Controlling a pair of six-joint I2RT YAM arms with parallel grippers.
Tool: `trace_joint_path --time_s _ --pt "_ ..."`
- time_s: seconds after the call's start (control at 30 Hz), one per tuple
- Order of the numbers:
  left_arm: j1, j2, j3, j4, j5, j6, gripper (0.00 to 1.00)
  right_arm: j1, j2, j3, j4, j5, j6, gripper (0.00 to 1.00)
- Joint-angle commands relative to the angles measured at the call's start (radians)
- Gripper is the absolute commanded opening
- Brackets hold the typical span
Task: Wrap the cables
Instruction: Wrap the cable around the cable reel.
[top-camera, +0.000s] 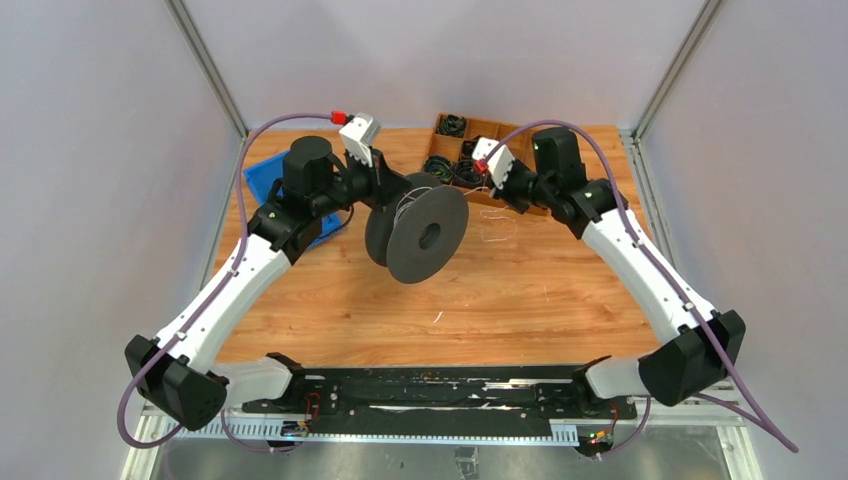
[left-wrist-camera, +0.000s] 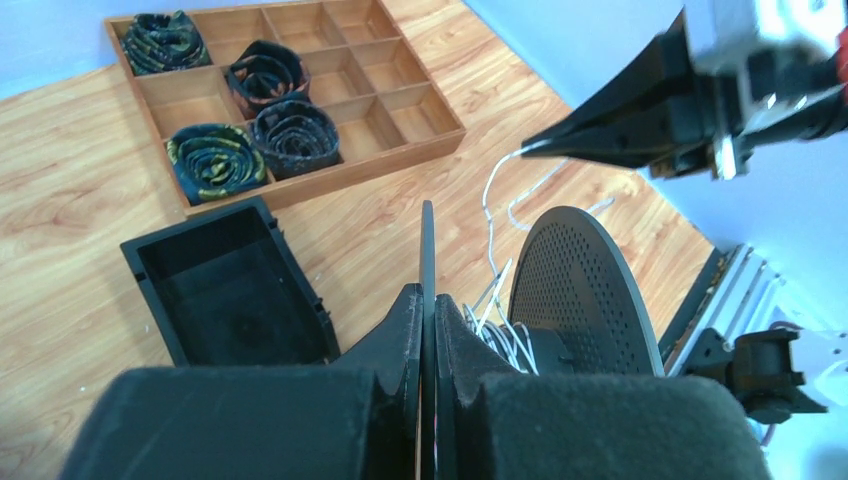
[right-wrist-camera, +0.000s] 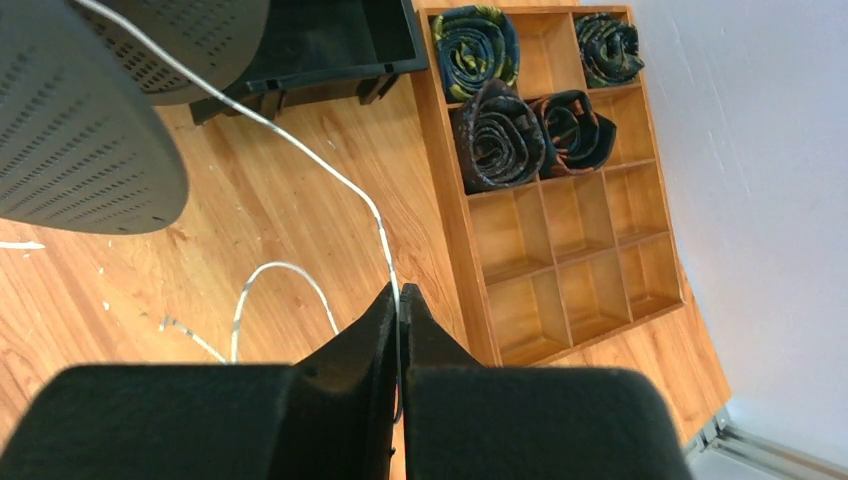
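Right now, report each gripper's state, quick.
Left gripper: shut on the black spool, clamping the edge of one flange.
Right gripper: shut on the white cable, pinched at the fingertips.

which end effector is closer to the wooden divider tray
Right. The right end effector, pinching the white wire, hangs by the edge of the wooden tray. The left end effector is farther off, clamped on a flange of the black spool.
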Motion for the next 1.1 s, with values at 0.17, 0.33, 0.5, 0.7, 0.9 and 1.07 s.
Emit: trace_joint_path --time_s 0.17,0.33,0.5,0.7,0.9,1.07 --pt "0.041 0.011 0.091 0.099 0.101 -0.213 0.00 -0.014 -0.107 -0.202 0.145 -0.105 0.089 0.01" --pt "0.077 0.016 0.108 0.136 0.119 -0.325 0.00 -0.014 -0.143 -0.302 0.216 -0.157 0.145 0.01" --pt "0.127 0.028 0.101 0.174 0.126 -0.451 0.00 -0.012 -0.194 -0.383 0.284 -0.262 0.213 0.01" --pt "0.153 0.036 0.079 0.200 0.090 -0.544 0.00 0.020 -0.222 -0.458 0.348 -0.338 0.295 0.01" --pt "0.179 0.047 0.073 0.243 0.092 -0.629 0.00 0.096 -0.195 -0.504 0.386 -0.342 0.314 0.02" --pt "0.198 0.045 0.088 0.212 0.051 -0.641 0.00 0.158 -0.164 -0.521 0.414 -0.357 0.333 0.03"
